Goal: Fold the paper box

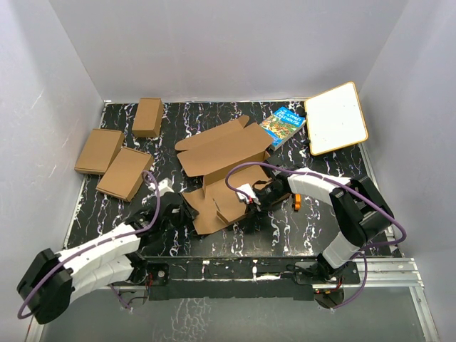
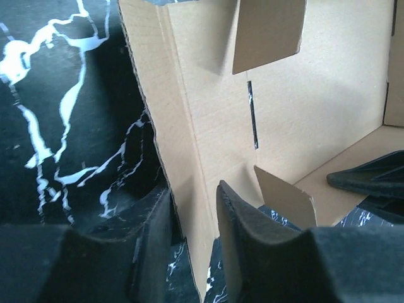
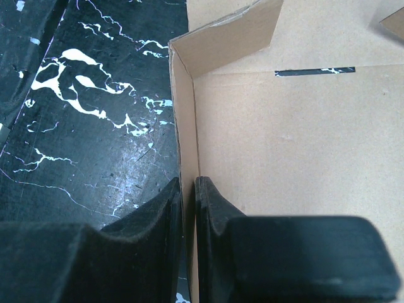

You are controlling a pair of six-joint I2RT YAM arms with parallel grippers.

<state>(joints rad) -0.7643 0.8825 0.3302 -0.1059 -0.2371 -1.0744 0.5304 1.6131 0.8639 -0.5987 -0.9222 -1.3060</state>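
paper box [image 1: 224,153] sits mid-counter, part folded. The far panel lies open and flat toward the back, and the near end has walls standing up. We see it flanked by both claws.

Left wrist view: we look into the paper box [image 2: 303,101]. There's a narrow slot in the panel, one flap hanging in from the top and a small tab low down. The left claw [image 2: 196,196] straddles an upright wall at the box's left edge, one finger [image 2: 154,227] outside and the other inside, both close against the cardboard (we can't tell if it's truly clamped or just bracketing). From overhead, the left claw [image 1: 187,209] is at the box's near-left corner.

Right wrist view: the right claw [image 3: 188,189] is pinching a raised side wall of the paper box [image 3: 297,139], with only the cardboard thickness between its fingers. That wall meets a folded-in flap at the corner ahead, with a slot beyond. Overhead, the right claw [image 1: 251,194] is at the box's near-right side.

Around it:
- The counter [image 1: 285,228] is black with white veining.
- Three small folded boxes [image 1: 125,173] sit at the far left, well apart from the paper box.
- The blue book [image 1: 283,125] lies just past the far-right corner, beside a white board [image 1: 335,117].
- A purple cable [image 1: 249,167] loops over the box from the right arm.
- A small orange object [image 1: 296,204] sits by that arm.
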